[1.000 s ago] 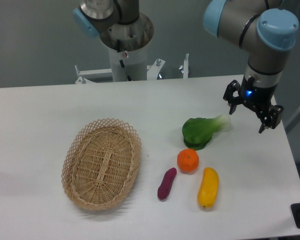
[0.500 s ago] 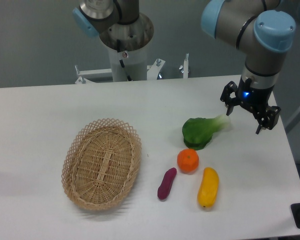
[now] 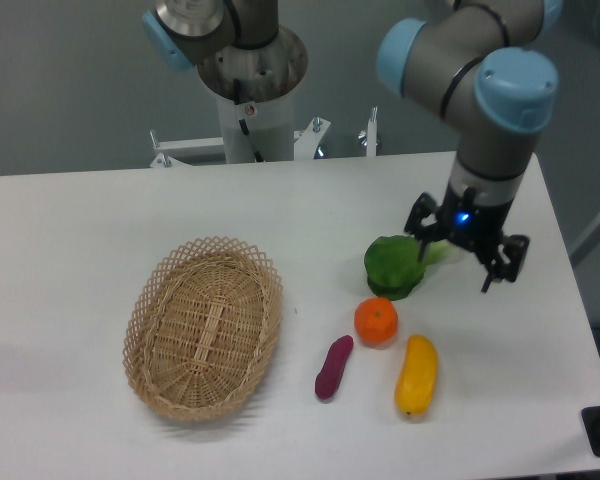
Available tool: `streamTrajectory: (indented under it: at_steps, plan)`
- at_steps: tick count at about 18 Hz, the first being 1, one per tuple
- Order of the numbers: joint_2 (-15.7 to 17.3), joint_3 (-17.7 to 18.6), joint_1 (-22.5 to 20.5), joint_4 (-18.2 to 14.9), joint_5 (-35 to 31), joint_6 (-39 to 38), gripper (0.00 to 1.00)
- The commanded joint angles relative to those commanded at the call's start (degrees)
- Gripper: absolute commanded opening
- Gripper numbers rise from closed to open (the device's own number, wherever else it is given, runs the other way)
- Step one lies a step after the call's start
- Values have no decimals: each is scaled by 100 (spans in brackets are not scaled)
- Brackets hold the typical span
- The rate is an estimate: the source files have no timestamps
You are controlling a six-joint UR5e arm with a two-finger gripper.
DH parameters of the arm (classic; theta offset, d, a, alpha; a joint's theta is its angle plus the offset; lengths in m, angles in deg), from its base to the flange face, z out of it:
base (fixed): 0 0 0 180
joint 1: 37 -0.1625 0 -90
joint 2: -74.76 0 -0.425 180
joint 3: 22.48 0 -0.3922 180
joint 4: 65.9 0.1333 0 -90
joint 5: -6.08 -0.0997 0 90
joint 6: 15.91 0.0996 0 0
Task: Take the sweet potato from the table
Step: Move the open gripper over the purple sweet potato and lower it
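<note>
The sweet potato (image 3: 333, 367) is a slim dark purple tuber lying on the white table (image 3: 80, 230), just right of the basket and lower left of the orange fruit. My gripper (image 3: 457, 267) hangs open above the table to the upper right of it, over the stalk end of the green vegetable, with nothing between its fingers. The sweet potato lies untouched, well apart from the gripper.
A woven oval basket (image 3: 204, 326) sits left of the sweet potato. A round orange fruit (image 3: 376, 321), a yellow oblong vegetable (image 3: 417, 375) and a green leafy vegetable (image 3: 395, 265) lie close to its right. The table's right edge is near.
The arm has swung left and slightly down, bringing the gripper from right of the green vegetable to over its stalk end. The objects on the table have not moved.
</note>
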Motion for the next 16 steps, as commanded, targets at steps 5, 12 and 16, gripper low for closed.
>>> streamTrajectory:
  at_steps: [5,12,16]
  plan:
    - [-492,0,440,581,-35,-819,100]
    - [-1011,254,722,888,-281,-1031,100]
    - [-1002,790,801,1477,-413,-987,100]
